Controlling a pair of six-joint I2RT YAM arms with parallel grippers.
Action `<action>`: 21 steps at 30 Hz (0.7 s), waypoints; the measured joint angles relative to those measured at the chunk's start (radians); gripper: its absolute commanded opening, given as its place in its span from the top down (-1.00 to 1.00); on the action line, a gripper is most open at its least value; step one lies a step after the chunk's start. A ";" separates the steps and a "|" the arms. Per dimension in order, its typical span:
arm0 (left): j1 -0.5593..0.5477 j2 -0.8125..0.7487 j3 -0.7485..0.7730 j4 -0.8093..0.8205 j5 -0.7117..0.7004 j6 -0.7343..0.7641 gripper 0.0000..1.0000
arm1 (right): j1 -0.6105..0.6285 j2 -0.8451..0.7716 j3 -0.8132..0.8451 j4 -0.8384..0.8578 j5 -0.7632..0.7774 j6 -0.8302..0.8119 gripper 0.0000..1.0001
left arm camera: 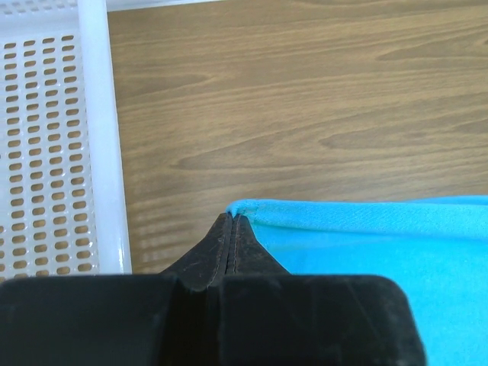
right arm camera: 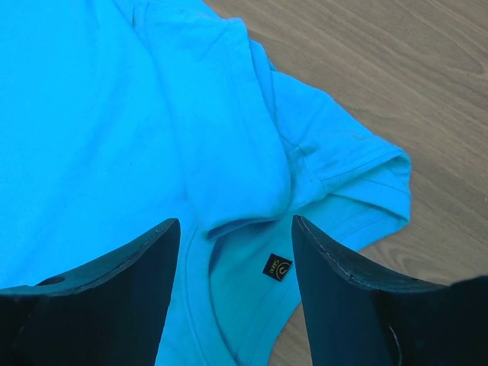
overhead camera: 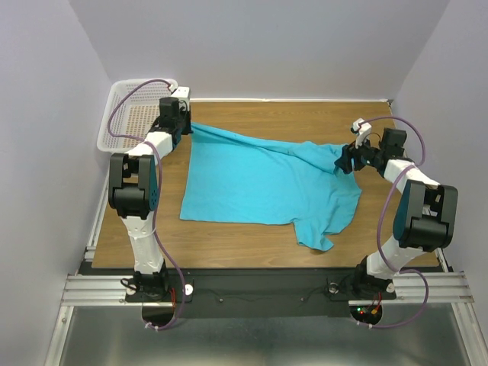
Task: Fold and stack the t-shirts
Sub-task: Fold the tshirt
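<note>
The t-shirt (overhead camera: 267,179) is bright blue-green and soft. It lies spread out in the middle of the top view. It is mostly flat, with a bumpy fold from its upper left corner to its right side. In the right wrist view, a short sleeve (right arm camera: 358,164) lies crumpled at the right, and a small dark tag (right arm camera: 277,267) shows inside the neck.

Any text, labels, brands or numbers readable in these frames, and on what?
On the small black tag inside the neckline of the turquoise cloth t-shirt: yellow print with a round symbol, too small to read.
On the white plastic mesh basket and the wooden table: no text visible.
</note>
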 measured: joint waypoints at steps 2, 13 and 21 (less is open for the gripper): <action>0.000 0.000 0.000 -0.010 -0.008 0.004 1.00 | 0.000 0.000 0.000 0.000 0.000 0.007 -0.32; -0.002 0.006 0.000 -0.078 -0.041 0.034 0.99 | 0.000 0.033 0.000 -0.004 -0.005 0.023 -0.32; -0.026 0.050 0.010 -0.117 -0.039 0.056 0.98 | 0.000 0.036 0.000 -0.015 -0.005 0.026 -0.33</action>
